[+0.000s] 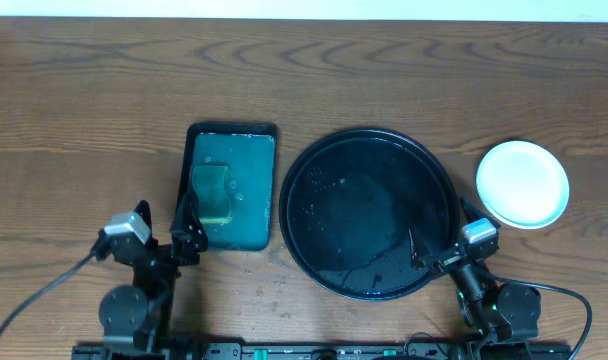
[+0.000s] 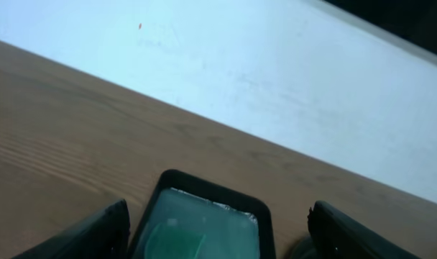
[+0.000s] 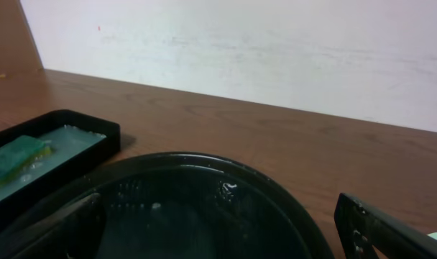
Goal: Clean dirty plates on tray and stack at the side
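The brown wood-grain desk [image 1: 84, 90] is carrying every item and is meeting a pale wall at its far edge. The large round glossy black tray with a low raised rim [image 1: 369, 210] is lying right of centre, its floor glistening with droplets and wet streaks. Just to its left, apart from it, the smaller rectangular tray [image 1: 252, 200] is holding teal liquid, with a green sponge [image 1: 212, 192] resting in its left half. The small round white plate with a pale rim [image 1: 523, 183] is sitting on the bare desk just right of the black tray, looking clean on top; whether further plates are stacked beneath it cannot be told from above. The left gripper [image 1: 189, 225] is hovering at the near left corner of the rectangular tray, its jaws spread wide and grasping nothing, as the left wrist view is showing with one dark finger [image 2: 89, 234] at each side. The right gripper [image 1: 436, 240] is hanging over the near right rim of the black tray, likewise spread wide and empty, its fingers [image 3: 391, 230] framing the tray's curve.
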`<state>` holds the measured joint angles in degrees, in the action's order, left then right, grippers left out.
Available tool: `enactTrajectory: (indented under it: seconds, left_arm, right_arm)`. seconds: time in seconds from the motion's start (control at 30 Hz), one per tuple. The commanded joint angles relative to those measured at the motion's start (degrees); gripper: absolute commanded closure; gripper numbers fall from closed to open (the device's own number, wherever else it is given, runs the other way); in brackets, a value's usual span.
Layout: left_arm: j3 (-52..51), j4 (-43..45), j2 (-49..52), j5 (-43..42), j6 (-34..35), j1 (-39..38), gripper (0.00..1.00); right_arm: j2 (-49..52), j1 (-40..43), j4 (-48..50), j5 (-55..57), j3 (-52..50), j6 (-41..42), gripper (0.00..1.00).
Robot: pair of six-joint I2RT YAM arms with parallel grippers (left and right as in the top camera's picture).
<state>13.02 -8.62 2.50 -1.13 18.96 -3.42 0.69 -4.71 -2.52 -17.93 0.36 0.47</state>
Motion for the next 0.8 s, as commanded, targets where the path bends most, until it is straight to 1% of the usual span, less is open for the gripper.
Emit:
enactTrajectory:
  seconds: [0.0,0.2,0.3,0.43,0.6,0.77]
  left_arm:
    - [-3.39,2.95,-2.14,0.31,-1.51,0.24,0.19]
    - [-12.31,10.99,-2.45,0.26,-1.44,-0.59,0.2]
    - [-12.79,8.26,-2.45,0.28,-0.7,-1.03,0.19]
    - [-12.79,7.98,-2.45,0.31,-0.72,-1.05,0.2]
    - [-12.79,4.44,-2.45,0.31,-0.74,-1.05,0.19]
    - [-12.79,4.59,-2.43,0.31,-0.72,-1.05,0.2]
  right_arm:
    - [-0.26,0.28,-0.26,0.52,-0.04,0.76,0.01]
    - [-0.26,0.28,-0.26,0.52,-0.04,0.76,0.02]
    - [-0.26,0.28,-0.26,0.52,-0.04,0.76,0.01]
    - [-0.26,0.28,-0.26,0.52,-0.04,0.76,0.01]
    - [-0.26,0.28,-0.26,0.52,-0.04,0.76,0.01]
    - [-0.26,0.28,-0.26,0.52,-0.04,0.76,0.01]
